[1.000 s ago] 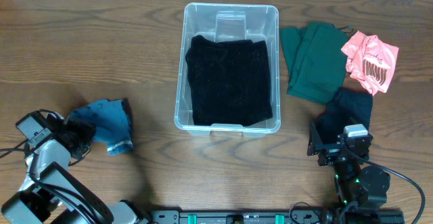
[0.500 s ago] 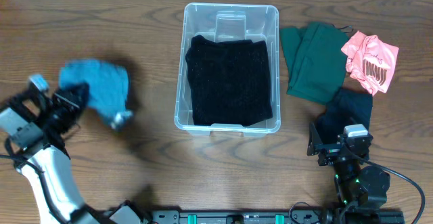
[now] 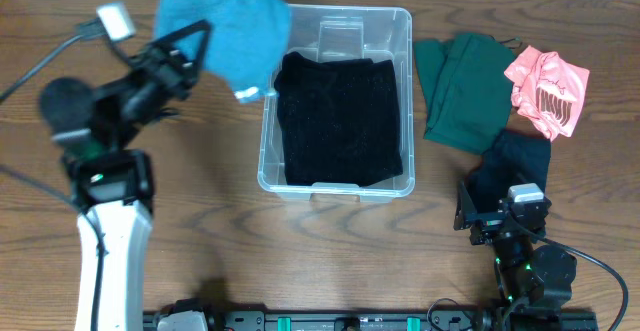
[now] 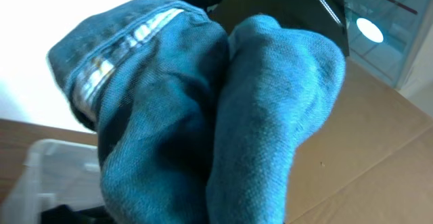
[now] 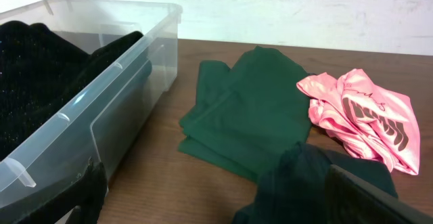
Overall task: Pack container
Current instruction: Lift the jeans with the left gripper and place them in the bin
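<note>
The clear container stands at the table's middle back, with a black garment lying flat inside. My left gripper is raised beside the container's far left corner, shut on a blue garment that hangs over that corner. In the left wrist view the blue garment fills the middle of the frame and hides the fingers. My right gripper rests open at the front right, over a dark navy garment. In the right wrist view the right gripper has bare table and the navy garment between its fingers.
A dark green garment lies right of the container, and a pink garment lies further right. In the right wrist view the container is at the left, with the green garment and the pink garment ahead.
My left arm has lifted the blue garment off the table at the front left and carried it up and right to the container's far left corner. The right arm has not moved.
</note>
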